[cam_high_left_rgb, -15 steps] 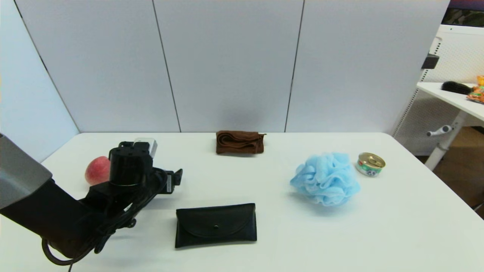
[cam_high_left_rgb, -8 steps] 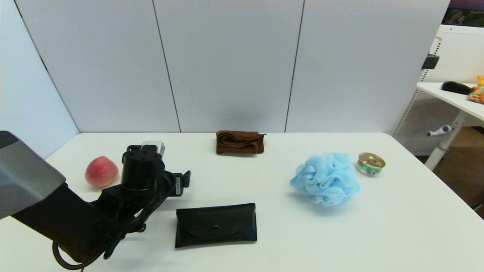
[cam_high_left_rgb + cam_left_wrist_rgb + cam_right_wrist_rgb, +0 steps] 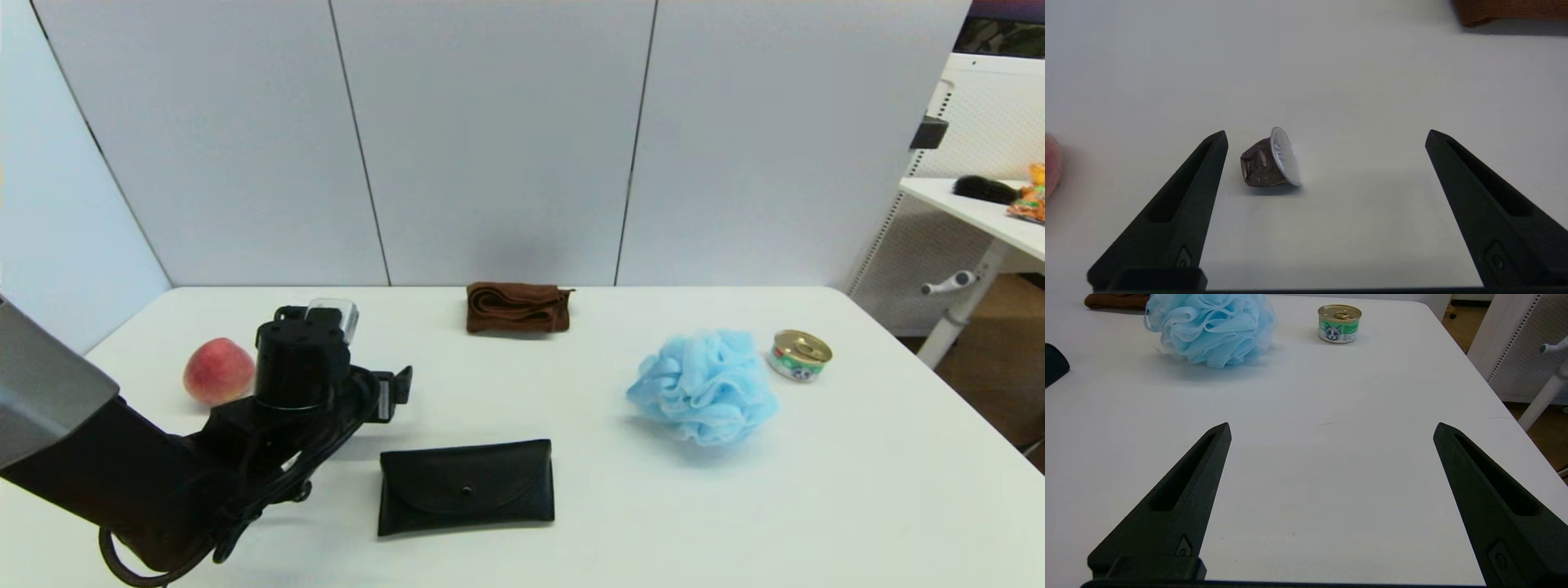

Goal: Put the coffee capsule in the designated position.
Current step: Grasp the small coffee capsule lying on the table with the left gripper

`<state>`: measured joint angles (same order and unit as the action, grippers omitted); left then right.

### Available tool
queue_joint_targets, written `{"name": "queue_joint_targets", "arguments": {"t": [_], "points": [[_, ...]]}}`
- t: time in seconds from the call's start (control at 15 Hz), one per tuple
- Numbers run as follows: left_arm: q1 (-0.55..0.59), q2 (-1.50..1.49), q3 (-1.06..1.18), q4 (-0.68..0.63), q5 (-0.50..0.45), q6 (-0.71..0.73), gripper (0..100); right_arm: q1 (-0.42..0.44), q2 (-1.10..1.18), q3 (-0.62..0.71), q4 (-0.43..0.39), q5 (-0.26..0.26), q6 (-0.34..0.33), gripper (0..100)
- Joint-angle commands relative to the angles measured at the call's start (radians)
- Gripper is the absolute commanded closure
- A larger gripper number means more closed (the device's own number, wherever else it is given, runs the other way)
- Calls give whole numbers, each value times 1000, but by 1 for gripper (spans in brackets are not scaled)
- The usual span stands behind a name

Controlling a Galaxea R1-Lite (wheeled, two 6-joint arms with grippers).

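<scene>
The coffee capsule (image 3: 1270, 158) is seen lying on its side on the bare white desk (image 3: 620, 498), resting apart from everything else, its silvery flat end turned toward one finger of the left claw (image 3: 1326, 136) and its dark, dented body toward the other. The left claw is held spread wide, and the capsule is framed between the two fingers but well off centre, close beside one fingertip and far from the other, touched by neither. Its long axis is judged to run roughly across the opening, from finger to finger, so that a closing grip would bear on the flat end and the narrow end. The capsule itself is hidden in the head view behind the left arm, which is reached out just beside the peach (image 3: 218, 371). From the capsule, the peach is found near on the body side, the brown folded cloth (image 3: 517, 307) farther off beyond it, and the black pouch (image 3: 465, 487) is seen close to the arm; nothing is seen to stand between claw and capsule. The right claw (image 3: 1331, 428) is also spread, empty, and parked well apart, with the blue bath puff (image 3: 1208, 328) and the tin can (image 3: 1339, 323) ahead of it.
</scene>
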<state>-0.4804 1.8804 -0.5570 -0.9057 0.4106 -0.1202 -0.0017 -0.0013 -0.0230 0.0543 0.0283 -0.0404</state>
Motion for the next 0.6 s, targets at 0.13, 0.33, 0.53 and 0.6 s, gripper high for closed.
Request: {"name": "queue_joint_targets", "arguments": {"t": [0.13,0.33,0.53,0.6], "points": [[0,-17,11,16,4,-4,0,0,1,0,1,1,-1,0],[6,-17,8,27,5,-39,0,0,1,0,1,1,-1,0],[8,-3,9,27,7,-105,0,0,1,0,-1,1,-1,0],[8,0,14,27,14,-124,0,0,1,0,-1,1,-1,0]]}}
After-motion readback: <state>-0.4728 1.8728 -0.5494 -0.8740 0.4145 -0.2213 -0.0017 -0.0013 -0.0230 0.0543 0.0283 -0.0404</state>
